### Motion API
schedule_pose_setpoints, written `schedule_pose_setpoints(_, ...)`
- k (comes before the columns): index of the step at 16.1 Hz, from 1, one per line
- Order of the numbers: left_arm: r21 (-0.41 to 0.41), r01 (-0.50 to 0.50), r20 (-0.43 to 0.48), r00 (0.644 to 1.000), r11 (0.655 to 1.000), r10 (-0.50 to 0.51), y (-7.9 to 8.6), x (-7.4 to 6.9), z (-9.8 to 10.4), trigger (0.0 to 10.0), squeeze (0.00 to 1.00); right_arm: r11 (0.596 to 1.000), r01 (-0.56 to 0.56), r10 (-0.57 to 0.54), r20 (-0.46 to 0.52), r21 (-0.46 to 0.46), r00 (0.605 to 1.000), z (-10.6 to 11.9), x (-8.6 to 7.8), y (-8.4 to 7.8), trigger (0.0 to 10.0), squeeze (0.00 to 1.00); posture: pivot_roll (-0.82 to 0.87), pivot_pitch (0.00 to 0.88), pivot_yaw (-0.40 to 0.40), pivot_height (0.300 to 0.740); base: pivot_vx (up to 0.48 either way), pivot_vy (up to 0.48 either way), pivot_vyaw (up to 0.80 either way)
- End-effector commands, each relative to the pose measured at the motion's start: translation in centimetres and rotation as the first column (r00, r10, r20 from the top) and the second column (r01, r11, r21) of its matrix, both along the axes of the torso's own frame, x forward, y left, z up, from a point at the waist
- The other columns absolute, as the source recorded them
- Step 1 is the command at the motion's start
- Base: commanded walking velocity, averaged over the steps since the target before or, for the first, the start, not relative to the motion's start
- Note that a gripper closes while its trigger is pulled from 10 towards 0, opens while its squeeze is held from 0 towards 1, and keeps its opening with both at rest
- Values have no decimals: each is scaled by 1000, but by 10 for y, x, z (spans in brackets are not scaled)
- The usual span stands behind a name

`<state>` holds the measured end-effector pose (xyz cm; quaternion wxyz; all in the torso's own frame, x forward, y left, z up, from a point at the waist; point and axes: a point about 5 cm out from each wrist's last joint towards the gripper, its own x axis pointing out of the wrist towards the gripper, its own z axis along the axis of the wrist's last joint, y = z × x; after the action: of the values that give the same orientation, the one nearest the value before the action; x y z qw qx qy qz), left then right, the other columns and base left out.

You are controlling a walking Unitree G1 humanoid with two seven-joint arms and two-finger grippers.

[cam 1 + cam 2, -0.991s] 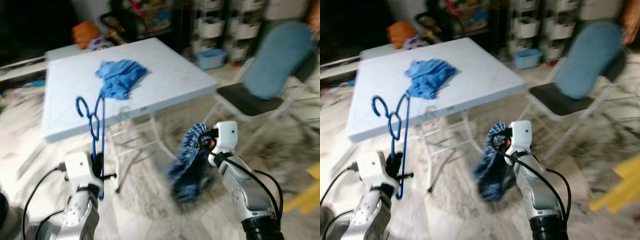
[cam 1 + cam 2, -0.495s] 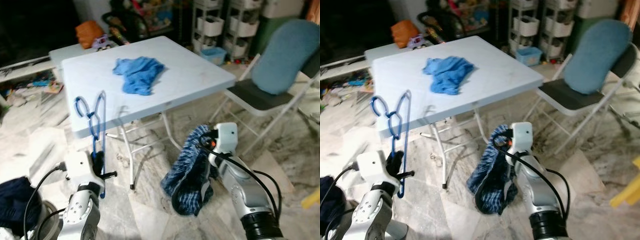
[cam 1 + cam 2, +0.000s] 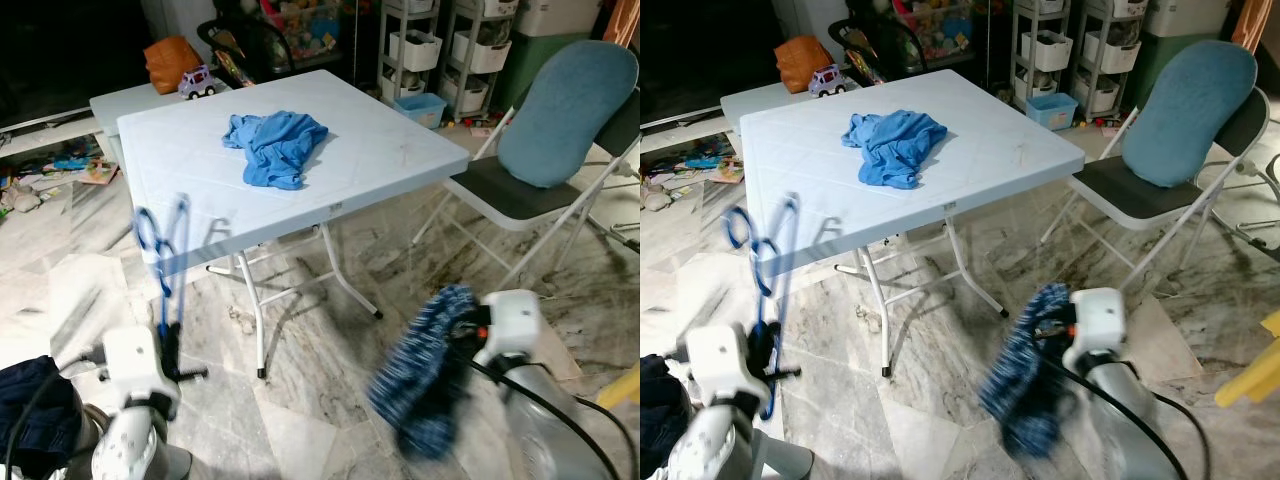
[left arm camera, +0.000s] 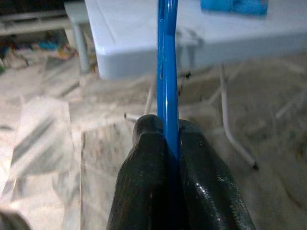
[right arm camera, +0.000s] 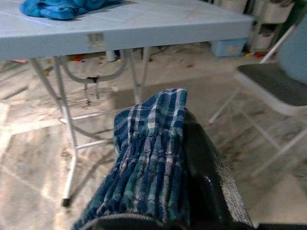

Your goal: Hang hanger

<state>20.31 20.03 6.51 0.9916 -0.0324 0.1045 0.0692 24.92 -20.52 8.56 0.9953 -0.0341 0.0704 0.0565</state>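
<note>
- A lived-in room of a home, seemingly a playroom or spare room.
- Marble-patterned floor tiles (image 3: 320,350).
- A pale blue folding worktop (image 3: 190,150) with a crumpled blue cloth (image 3: 275,145) on it.
- A folding chair (image 3: 545,150) with a blue cushion.
- White storage shelves (image 3: 1080,50) holding bins.
- A toy car (image 3: 197,82) and, as far as the blur allows, scattered toys (image 3: 60,165) on the floor.

- Both head eyes look forward and down from above, sharing the white folding table (image 3: 300,150).
- Each wrist camera looks from about tabletop height toward that table's edge.
</note>
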Motion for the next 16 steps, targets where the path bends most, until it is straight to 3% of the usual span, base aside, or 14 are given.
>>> schedule_pose_setpoints(1, 20, 9, -2, 1000, 1000, -9, 4, -4, 1, 10000, 0, 1000, 12, -12, 6, -17, 1000, 2, -5, -4, 10000, 0, -61, 0, 89, 740, 0, 0, 0)
schedule_pose_setpoints(3, 19, 27, -17, 999, 999, -27, 3, -6, -4, 10000, 0, 1000, 5, -5, 5, -23, 1000, 2, -9, -4, 10000, 0, -63, 0, 92, 740, 0, 0, 0)
schedule_pose_setpoints(6, 6, 49, 29, 998, 999, -50, -3, 2, 3, 10000, 0, 1000, 7, -5, 44, -26, 999, 13, 7, 6, 10000, 0, -52, 0, 85, 740, 0, 0, 0)
schedule_pose_setpoints(9, -4, 36, 110, 993, 999, -35, -6, 7, 20, 10000, 0, 995, -101, 101, 98, -2, 990, 28, 16, 24, 10000, 0, -39, 0, 71, 740, 0, 0, 0)
schedule_pose_setpoints(12, -30, 29, 147, 989, 999, -24, -7, 11, 27, 10000, 0, 993, -120, 119, 95, 11, 988, 28, 20, 27, 10000, 0, -30, 0, 60, 740, 275, 0, 760)
schedule_pose_setpoints(16, -43, 29, 131, 991, 999, -23, -9, 8, 22, 10000, 0, 994, -98, 92, 99, 57, 991, 31, 25, 31, 10000, 0, -34, 0, 64, 740, 369, 0, 586)
